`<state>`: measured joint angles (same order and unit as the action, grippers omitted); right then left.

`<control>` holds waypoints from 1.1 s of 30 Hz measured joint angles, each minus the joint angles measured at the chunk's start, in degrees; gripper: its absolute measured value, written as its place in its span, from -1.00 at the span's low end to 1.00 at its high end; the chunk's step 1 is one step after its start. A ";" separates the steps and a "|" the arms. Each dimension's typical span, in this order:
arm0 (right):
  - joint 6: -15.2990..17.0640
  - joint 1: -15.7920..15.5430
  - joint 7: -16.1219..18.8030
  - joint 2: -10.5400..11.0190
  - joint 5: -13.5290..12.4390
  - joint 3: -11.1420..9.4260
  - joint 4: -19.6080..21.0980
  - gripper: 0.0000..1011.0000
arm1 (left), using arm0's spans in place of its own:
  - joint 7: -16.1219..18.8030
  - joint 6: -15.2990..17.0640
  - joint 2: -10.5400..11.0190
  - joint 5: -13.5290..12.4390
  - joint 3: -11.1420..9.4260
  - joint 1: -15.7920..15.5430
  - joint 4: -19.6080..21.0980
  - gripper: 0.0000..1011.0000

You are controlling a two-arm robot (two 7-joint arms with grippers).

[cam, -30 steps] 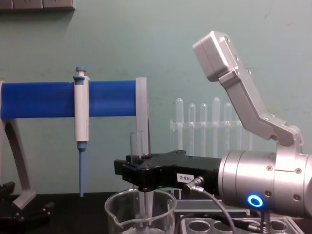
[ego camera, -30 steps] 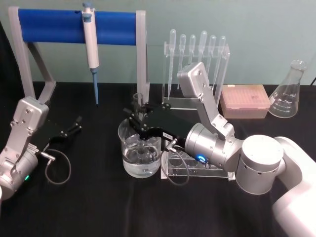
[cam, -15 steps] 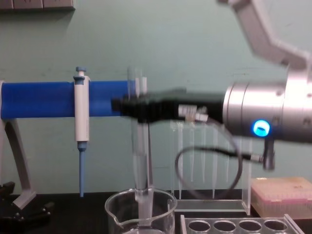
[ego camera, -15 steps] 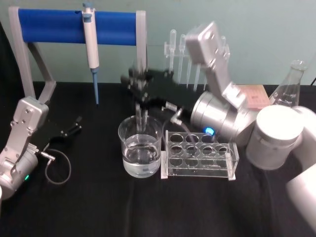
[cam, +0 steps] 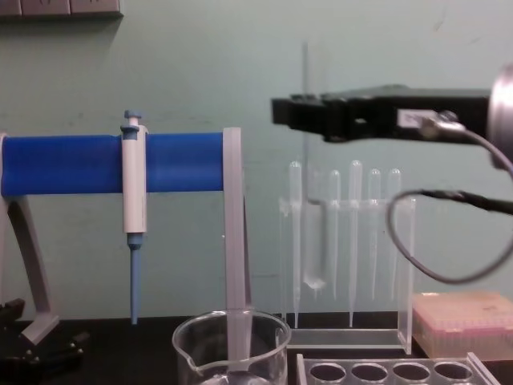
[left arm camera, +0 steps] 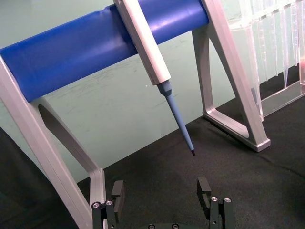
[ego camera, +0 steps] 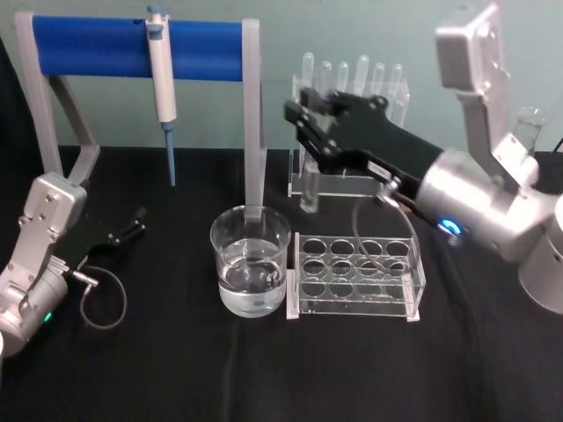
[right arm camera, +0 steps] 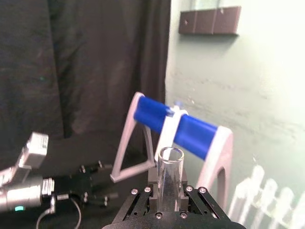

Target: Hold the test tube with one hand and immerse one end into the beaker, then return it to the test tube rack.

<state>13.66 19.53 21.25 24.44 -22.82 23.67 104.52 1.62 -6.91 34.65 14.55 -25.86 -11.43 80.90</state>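
Observation:
My right gripper [ego camera: 305, 112] is shut on the test tube [ego camera: 309, 190], a clear glass tube that hangs upright, high above the table. In the chest view the test tube [cam: 313, 245] is to the right of the beaker [cam: 231, 346], its rounded end well above the rim. The wide beaker [ego camera: 251, 264] holds clear liquid and stands on the black cloth. The right wrist view shows the tube's flared rim [right arm camera: 170, 156] sticking up between the jaws. My left gripper [left arm camera: 162, 200] rests open at the far left of the table, with nothing between its fingers.
A clear rack with round holes [ego camera: 356, 274] stands just right of the beaker. Behind are a blue-barred stand [ego camera: 132, 46] with a hanging pipettor [ego camera: 161, 66], a holder of plastic pipettes [ego camera: 356, 83], a pink tip box [cam: 465, 321] and a conical flask [ego camera: 528, 123].
My right gripper has lifted the test tube out of the beaker and carried it up and to the right, towards the rack. The left arm has not moved.

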 joint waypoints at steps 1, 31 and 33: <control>0.01 -0.72 -0.13 0.44 -0.16 -0.34 0.34 -0.55 | 0.00 0.00 0.00 0.00 0.00 0.00 0.00 0.98; -1.22 -8.85 -2.37 2.32 2.37 -2.18 -0.57 -0.55 | 0.00 0.00 0.00 0.00 0.00 -0.01 0.00 0.98; -1.29 -8.68 -2.15 2.08 2.58 -2.04 -1.28 -0.55 | 0.00 0.00 0.00 0.00 0.00 -0.01 0.00 0.98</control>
<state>12.36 10.84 19.10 26.52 -20.24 21.63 103.24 1.62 -6.91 34.65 14.55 -25.86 -11.43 80.90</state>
